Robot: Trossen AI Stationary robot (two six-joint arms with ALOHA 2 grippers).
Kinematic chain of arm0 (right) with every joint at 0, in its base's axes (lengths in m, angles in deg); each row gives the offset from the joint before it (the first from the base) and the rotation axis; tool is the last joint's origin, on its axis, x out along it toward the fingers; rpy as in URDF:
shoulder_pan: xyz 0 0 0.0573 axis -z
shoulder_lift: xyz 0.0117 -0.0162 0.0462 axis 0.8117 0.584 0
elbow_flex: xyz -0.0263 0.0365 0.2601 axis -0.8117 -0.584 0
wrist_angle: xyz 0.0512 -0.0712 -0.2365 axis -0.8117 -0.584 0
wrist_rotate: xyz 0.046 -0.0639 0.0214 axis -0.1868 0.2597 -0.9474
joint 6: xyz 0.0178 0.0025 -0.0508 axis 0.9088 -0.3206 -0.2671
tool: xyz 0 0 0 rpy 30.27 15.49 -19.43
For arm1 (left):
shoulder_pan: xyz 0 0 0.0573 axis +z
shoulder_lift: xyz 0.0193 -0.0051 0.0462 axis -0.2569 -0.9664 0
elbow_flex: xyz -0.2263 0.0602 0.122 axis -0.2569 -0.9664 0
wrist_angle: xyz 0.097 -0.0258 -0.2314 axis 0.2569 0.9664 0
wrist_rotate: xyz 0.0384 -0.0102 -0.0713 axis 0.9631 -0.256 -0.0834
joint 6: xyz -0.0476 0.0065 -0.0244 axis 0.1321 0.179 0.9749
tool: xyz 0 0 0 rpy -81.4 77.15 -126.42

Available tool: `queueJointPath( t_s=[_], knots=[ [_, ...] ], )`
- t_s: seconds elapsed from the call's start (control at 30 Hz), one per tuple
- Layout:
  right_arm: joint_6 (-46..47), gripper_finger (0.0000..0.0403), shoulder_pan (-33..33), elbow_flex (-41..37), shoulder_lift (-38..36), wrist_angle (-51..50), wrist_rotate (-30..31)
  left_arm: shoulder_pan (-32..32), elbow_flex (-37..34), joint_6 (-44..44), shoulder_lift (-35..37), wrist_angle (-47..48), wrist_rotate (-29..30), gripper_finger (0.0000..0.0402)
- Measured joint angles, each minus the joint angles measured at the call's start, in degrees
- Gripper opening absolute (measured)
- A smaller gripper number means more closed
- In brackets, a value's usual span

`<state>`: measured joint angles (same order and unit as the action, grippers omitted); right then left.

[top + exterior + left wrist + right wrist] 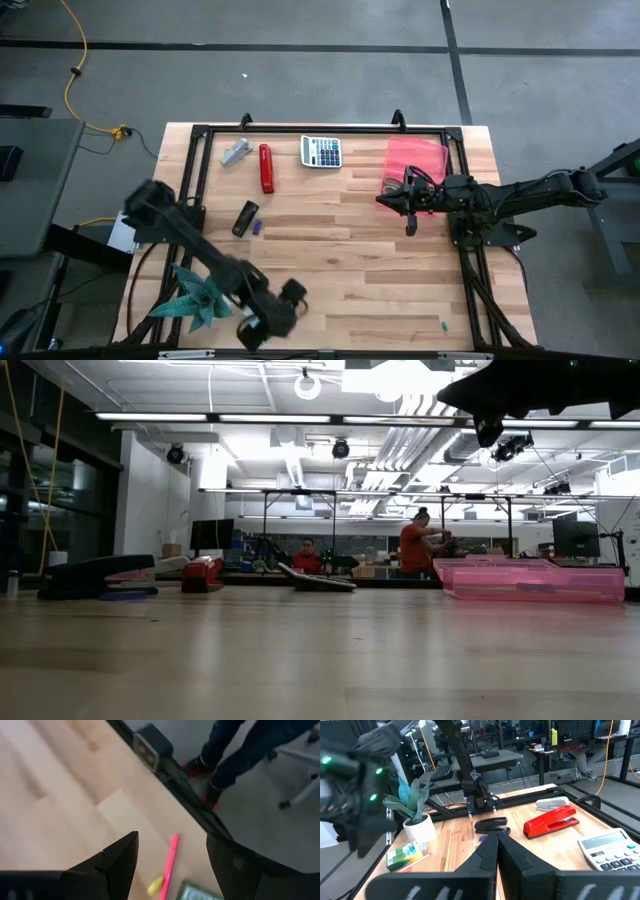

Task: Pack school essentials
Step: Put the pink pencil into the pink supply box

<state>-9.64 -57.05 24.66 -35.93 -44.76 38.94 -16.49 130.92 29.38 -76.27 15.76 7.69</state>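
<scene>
In the left wrist view a pink stick (170,864) and a yellow stick (155,885) lie on the wood near the table's near edge, beside a corner of the crayon box (196,893). My left gripper (172,840) hovers open above them, touching nothing; in the high view it (264,324) hides them. The right wrist view shows the green-yellow crayon box (407,854) lying flat with an orange pencil (413,865) at its side. My right gripper (385,200) waits shut in the air beside the pink case (417,160). The scissors' handles show in the pink case; the eraser does not show.
A potted plant (195,297) stands next to my left arm. A black stapler (245,218), a red stapler (266,168), a grey stapler (236,152) and a calculator (322,151) lie toward the far left. A person's legs (235,755) stand beyond the near edge.
</scene>
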Motion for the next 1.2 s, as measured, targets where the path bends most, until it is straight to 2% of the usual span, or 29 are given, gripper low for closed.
queueJointPath(
  t_s=[0.23,0.63,1.07,1.2],
  knots=[
    [0.1,0.0,0.0,0.0,0.0,-0.7,0.0,-1.8,4.1,3.9,-10.0,0.3,-0.3,0.0224],
    [0.1,0.0,0.0,0.0,0.0,-1.3,0.0,-2.1,4.1,5.6,-14.5,4.9,-0.2,0.0183],
    [0.1,0.0,0.0,0.0,0.0,-1.5,0.0,-1.9,4.3,3.1,-17.0,6.6,0.6,0.0085],
    [0.3,0.0,0.0,0.0,0.0,-1.5,0.0,-1.4,4.3,3.2,-17.0,6.6,0.4,0.0041]
  ],
)
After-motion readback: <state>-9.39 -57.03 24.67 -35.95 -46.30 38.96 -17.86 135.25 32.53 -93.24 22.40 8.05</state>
